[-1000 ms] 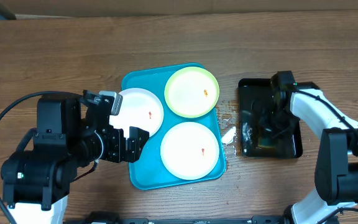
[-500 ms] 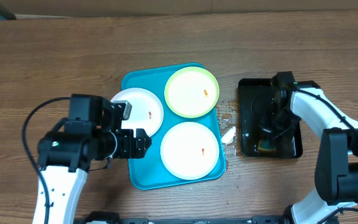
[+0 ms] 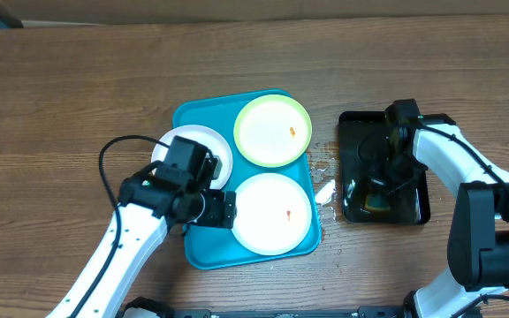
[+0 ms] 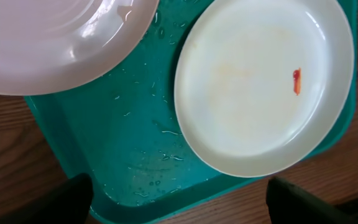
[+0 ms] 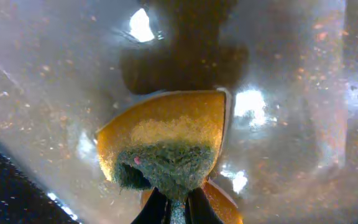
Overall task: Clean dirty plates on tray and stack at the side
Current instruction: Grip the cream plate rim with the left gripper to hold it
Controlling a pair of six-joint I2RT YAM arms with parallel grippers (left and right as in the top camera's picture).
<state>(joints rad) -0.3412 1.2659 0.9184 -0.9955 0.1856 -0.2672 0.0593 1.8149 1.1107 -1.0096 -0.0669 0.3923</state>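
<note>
At the centre of the overhead frame, the turquoise tray [image 3: 203, 249] lies on the wooden surface [image 3: 78, 79] with all three plates on it. The green-rimmed plate [image 3: 273, 131] sits at its upper right and the lower white plate [image 3: 270, 212] below that. The left white plate [image 3: 191, 144] is at the upper left, overhanging the tray's edge and partly hidden by the arm.

The left end effector [image 3: 222, 210] hovers over the tray's lower left part, just beside the lower white plate. In the left wrist view its fingers stand wide apart at the bottom corners and hold nothing. Water droplets [image 4: 148, 168] bead the tray floor there, and the lower white plate [image 4: 263, 87] shows its orange-red smear [image 4: 296, 81].

At the right of the overhead frame, the right end effector [image 3: 380, 187] reaches into the black tray [image 3: 421, 210]. In the right wrist view its fingers are pinched narrowly on a yellow sponge [image 5: 166, 143] with a green scrubbing face, in wet, glistening surroundings.
</note>
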